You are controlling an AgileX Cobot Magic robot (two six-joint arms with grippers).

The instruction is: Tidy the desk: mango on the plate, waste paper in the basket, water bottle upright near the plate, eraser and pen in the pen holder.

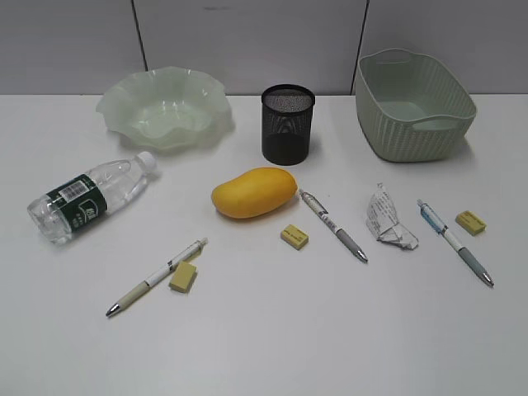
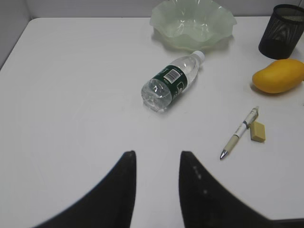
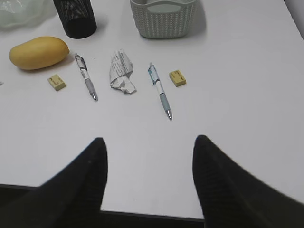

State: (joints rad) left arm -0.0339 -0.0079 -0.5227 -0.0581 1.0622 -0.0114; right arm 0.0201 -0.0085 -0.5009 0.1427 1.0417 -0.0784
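Note:
The mango (image 1: pixel 253 192) lies mid-desk, in front of the black mesh pen holder (image 1: pixel 287 124). The wavy green plate (image 1: pixel 163 106) stands at the back left, the woven basket (image 1: pixel 412 103) at the back right. The water bottle (image 1: pixel 89 197) lies on its side at the left. The waste paper (image 1: pixel 388 217) lies right of centre. Three pens lie flat: left (image 1: pixel 157 276), middle (image 1: pixel 333 225), right (image 1: pixel 454 241). Three yellow erasers lie by them: left (image 1: pixel 184 276), middle (image 1: pixel 294 237), right (image 1: pixel 470 221). My left gripper (image 2: pixel 157 154) and right gripper (image 3: pixel 148 140) are open and empty above the near desk edge; neither shows in the exterior view.
The white desk (image 1: pixel 272 330) meets a grey panelled wall (image 1: pixel 247 41) behind. In the right wrist view the desk's front edge (image 3: pixel 147 213) shows below the fingers. In the left wrist view the desk's left edge (image 2: pixel 14 42) shows.

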